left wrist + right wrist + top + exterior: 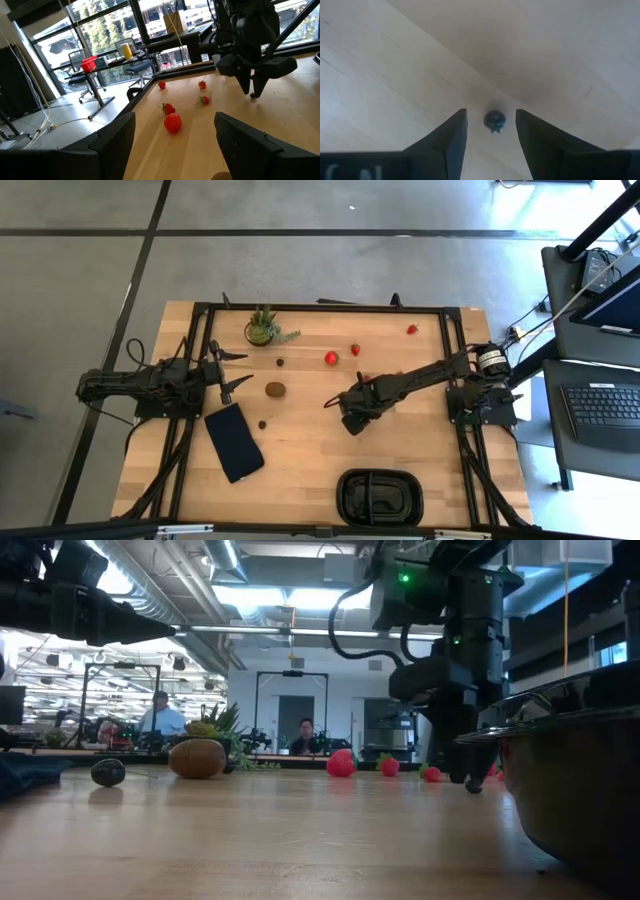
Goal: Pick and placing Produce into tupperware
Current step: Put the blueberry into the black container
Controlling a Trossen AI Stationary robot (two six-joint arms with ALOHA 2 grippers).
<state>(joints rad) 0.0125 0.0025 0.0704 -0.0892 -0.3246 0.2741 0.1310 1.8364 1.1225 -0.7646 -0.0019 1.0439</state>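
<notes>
My right gripper (352,423) hung over mid-table, pointing down. My left gripper (228,372) waited near the plant (262,328). A kiwi (275,389), three dark berries (262,423), and several strawberries (331,357) lay scattered on the wood. The black tray (380,496) sat at the near edge, beside a navy slab (234,441).

Dark right gripper (491,131) pointed straight down from an outstretched, bent arm, two dark fingers (451,137) parted with a clear gap between them, tips close to the surface below. Dark left gripper (172,140) held level at its own side, folded arm behind, fingers spread wide apart.
</notes>
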